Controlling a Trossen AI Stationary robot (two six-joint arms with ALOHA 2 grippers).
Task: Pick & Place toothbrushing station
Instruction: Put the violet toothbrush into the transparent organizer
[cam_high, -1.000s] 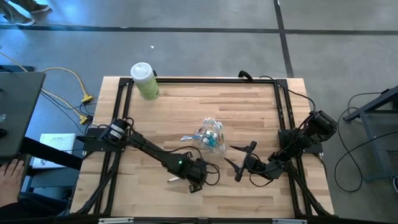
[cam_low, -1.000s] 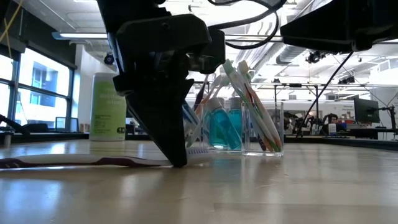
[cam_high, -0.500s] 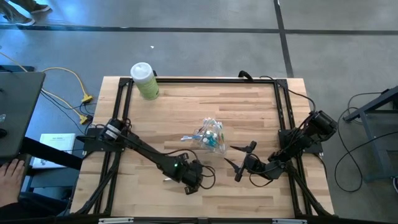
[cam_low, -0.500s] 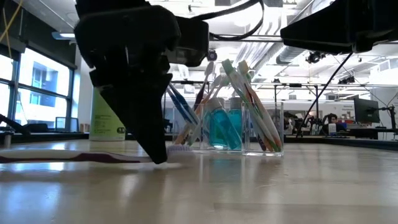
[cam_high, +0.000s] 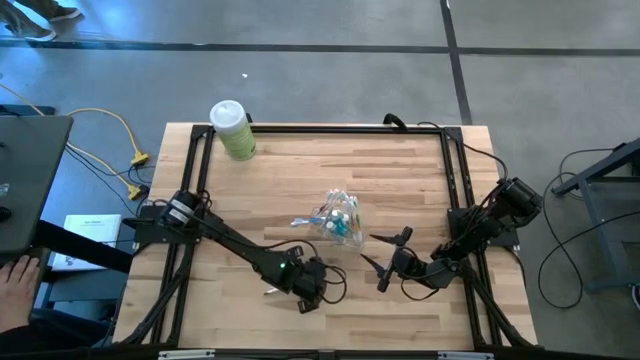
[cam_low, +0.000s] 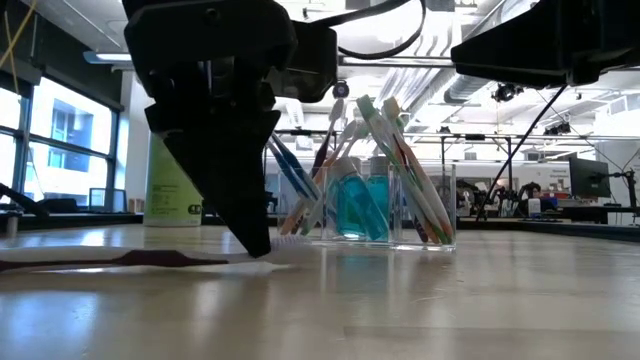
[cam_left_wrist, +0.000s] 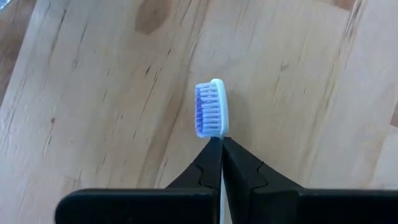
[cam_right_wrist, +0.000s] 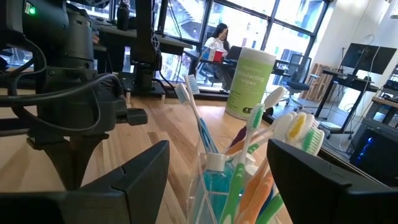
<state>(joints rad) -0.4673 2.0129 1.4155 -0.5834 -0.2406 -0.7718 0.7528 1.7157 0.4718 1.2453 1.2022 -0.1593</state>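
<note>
A clear plastic cup (cam_high: 338, 220) stands mid-table holding several toothbrushes and teal tubes (cam_low: 350, 205). My left gripper (cam_high: 297, 290) is near the table's front edge and points steeply down. It is shut on a toothbrush with a white head and blue-purple bristles (cam_left_wrist: 211, 107). That brush's dark handle (cam_low: 120, 259) trails low over the table. My right gripper (cam_high: 388, 255) stands open and level to the right of the cup (cam_right_wrist: 227, 186), its fingers facing the cup and touching nothing. My left gripper pinches the toothbrush's neck (cam_left_wrist: 219, 133) just behind the head, between its two fingertips. The fingers slant down from above. The head (cam_low: 288, 239) sticks out past the tips, a little above the wood. The handle runs back low along the table; whether its end rests there I cannot tell.
A pale-green bottle with a white cap (cam_high: 232, 130) stands at the far left corner. Black frame rails (cam_high: 320, 128) run along the table's far and side edges. Bare wood lies between the cup and the near edge.
My left gripper has risen a little and shifted toward the table's left edge, staying shut. The toothbrush has gone with it, its head end raised off the wood and the handle drawn along.
</note>
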